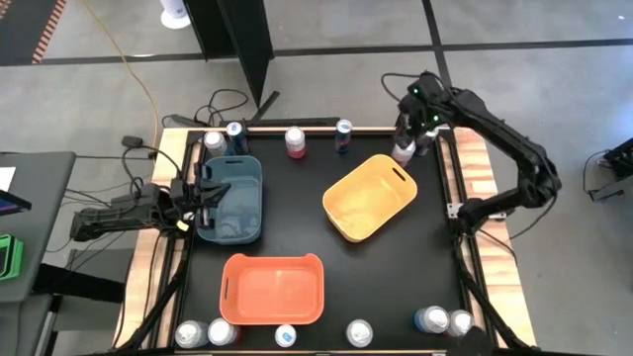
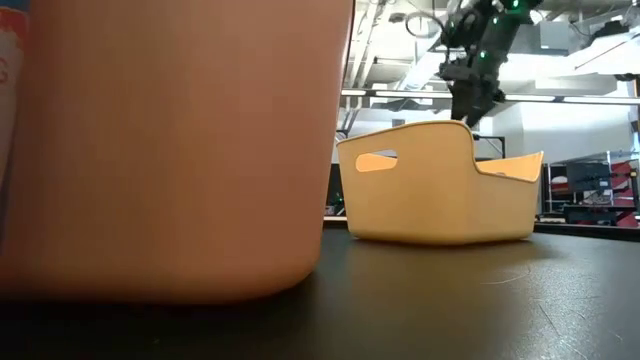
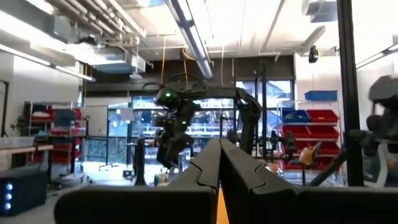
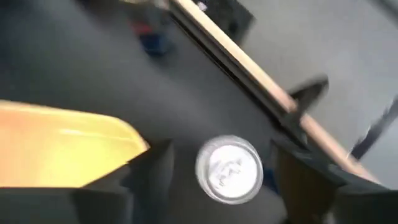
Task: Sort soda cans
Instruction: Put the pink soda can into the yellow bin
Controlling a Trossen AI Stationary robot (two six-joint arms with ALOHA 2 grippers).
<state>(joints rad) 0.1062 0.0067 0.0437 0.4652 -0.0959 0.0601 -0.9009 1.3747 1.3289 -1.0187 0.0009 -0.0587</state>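
The orange bin (image 2: 170, 150) looms closest in the low view, on the black bench (image 1: 297, 213). Above the bench's far right corner, the right pincer (image 4: 221, 171) hangs with its fingers spread apart on either side of a silver-topped soda can (image 4: 228, 169), which stands just beside the yellow bin (image 1: 369, 198). The left pincer (image 1: 198, 193) waits, fingers pressed together, over the blue bin (image 1: 232, 198).

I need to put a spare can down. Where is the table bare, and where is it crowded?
Bare: the black top between the yellow bin and the orange bin, running toward the right edge. Crowded: the can rows along the far edge and near edge, and the corner under the right gripper.
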